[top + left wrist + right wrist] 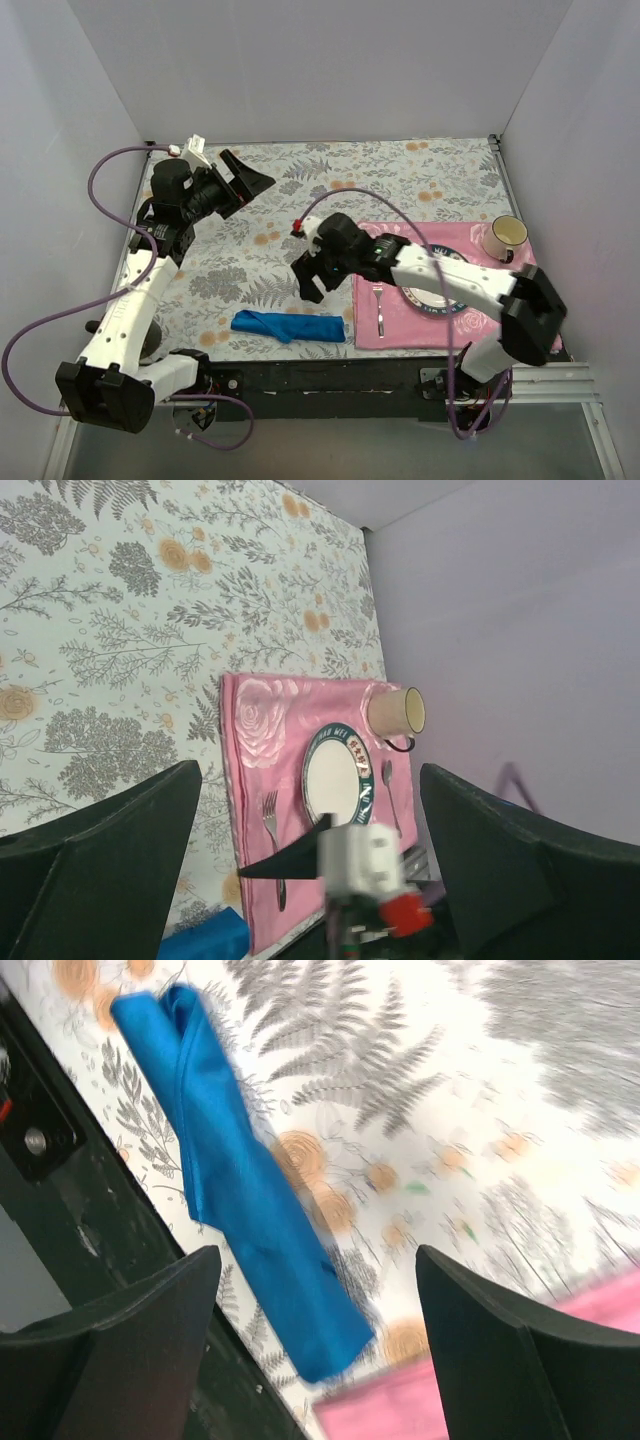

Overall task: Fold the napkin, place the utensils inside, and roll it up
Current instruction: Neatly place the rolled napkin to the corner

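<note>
The napkin point(288, 326) lies as a bright blue roll on the flowered tablecloth, near the table's front edge and just left of the pink mat point(400, 328). The utensils are in view. My right gripper point(310, 285) hovers a little above and behind the roll's right end. In the right wrist view its fingers stand wide apart over the napkin point(245, 1190), and the right gripper point(318, 1255) holds nothing. My left gripper point(245, 180) is raised at the back left, open and empty. In the left wrist view the left gripper point(305, 780) frames the mat and a corner of the napkin point(205, 938).
On the pink rose mat point(255, 720) lie a fork point(272, 825), a plate point(335, 780) and a spoon point(390, 790), with a cream cup point(395, 710) at its far corner. The black front rail point(90, 1240) runs close beside the roll. White walls enclose the table.
</note>
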Robot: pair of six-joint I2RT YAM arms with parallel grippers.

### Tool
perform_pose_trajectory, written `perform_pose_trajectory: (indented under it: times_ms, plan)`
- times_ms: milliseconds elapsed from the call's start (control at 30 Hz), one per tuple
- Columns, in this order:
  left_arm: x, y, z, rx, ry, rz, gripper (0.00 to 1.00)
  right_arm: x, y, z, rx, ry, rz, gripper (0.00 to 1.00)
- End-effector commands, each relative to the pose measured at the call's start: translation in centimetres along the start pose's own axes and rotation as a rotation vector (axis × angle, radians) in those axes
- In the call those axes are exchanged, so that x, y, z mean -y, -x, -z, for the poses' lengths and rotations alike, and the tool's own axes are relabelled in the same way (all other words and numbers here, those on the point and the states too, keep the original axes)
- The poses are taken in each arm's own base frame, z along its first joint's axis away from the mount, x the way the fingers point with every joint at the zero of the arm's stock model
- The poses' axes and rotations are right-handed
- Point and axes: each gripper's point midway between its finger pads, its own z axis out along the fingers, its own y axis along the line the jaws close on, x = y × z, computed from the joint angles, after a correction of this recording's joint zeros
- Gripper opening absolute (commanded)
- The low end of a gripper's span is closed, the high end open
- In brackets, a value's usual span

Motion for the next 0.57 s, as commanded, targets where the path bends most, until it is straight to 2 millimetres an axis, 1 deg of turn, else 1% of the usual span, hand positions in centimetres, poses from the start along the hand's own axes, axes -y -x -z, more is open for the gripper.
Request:
perform_pose_trajectory:
  times_ms: [0, 33, 67, 100, 133, 167, 200, 233, 267, 300, 333, 367, 400, 433, 467, 533]
  plan:
    - [2.1, -1.3, 1.9, -0.042, -0.094, -0.001, 0.91, 3.6, 0.8, 8.8, 0.224, -0.377, -0.251, 0.87]
    - [3.3, -2.2, 2.5, -0.082, -0.164, -0.015, 0.97, 4.4, 0.1, 12.5, 0.297, -0.477, -0.307, 0.91]
    - [4.4, -1.9, 3.1, -0.051, -0.220, -0.048, 0.98, 4.9, -2.0, 13.4, 0.298, -0.528, -0.347, 0.93]
    - [5.0, -2.5, 4.2, -0.032, -0.254, -0.068, 0.98, 5.0, -2.7, 15.0, 0.354, -0.576, -0.404, 0.96]
    - [5.3, -2.5, 4.6, -0.018, -0.269, -0.084, 0.98, 4.5, -3.8, 17.6, 0.410, -0.567, -0.427, 0.99]
    - [5.4, -2.8, 4.7, -0.027, -0.271, -0.092, 0.98, 4.5, -5.2, 18.0, 0.416, -0.564, -0.441, 0.99]
    - [5.2, -3.1, 4.5, -0.038, -0.269, -0.097, 0.98, 3.9, -5.5, 20.0, 0.495, -0.524, -0.469, 0.99]
    - [4.9, -3.2, 4.5, -0.033, -0.261, -0.095, 0.98, 3.7, -5.9, 20.6, 0.525, -0.507, -0.478, 0.99]
    - [4.9, -3.1, 4.4, -0.023, -0.266, -0.097, 0.98, 4.0, -7.0, 20.1, 0.540, -0.495, -0.487, 0.99]
    - [4.2, -3.7, 4.1, -0.030, -0.255, -0.075, 0.98, 3.1, -6.9, 21.3, 0.608, -0.433, -0.482, 0.99]
    - [3.9, -3.7, 3.9, -0.020, -0.249, -0.065, 0.98, 2.6, -6.8, 21.6, 0.636, -0.391, -0.453, 0.99]
    - [4.3, -3.8, 3.8, -0.016, -0.271, -0.068, 0.98, 2.4, -6.7, 21.1, 0.672, -0.354, -0.444, 0.99]
    - [4.0, -4.3, 3.5, -0.024, -0.267, -0.056, 0.98, 1.8, -6.5, 22.0, 0.740, -0.303, -0.441, 0.99]
    - [4.0, -4.4, 3.3, -0.023, -0.264, -0.057, 0.98, 1.4, -6.0, 22.1, 0.778, -0.270, -0.405, 0.99]
    - [4.1, -4.7, 3.2, -0.023, -0.259, -0.057, 0.98, 1.4, -5.5, 22.6, 0.822, -0.263, -0.399, 0.99]
    - [4.4, -4.9, 3.2, -0.024, -0.262, -0.053, 0.98, 1.9, -5.3, 23.5, 0.863, -0.297, -0.370, 0.99]
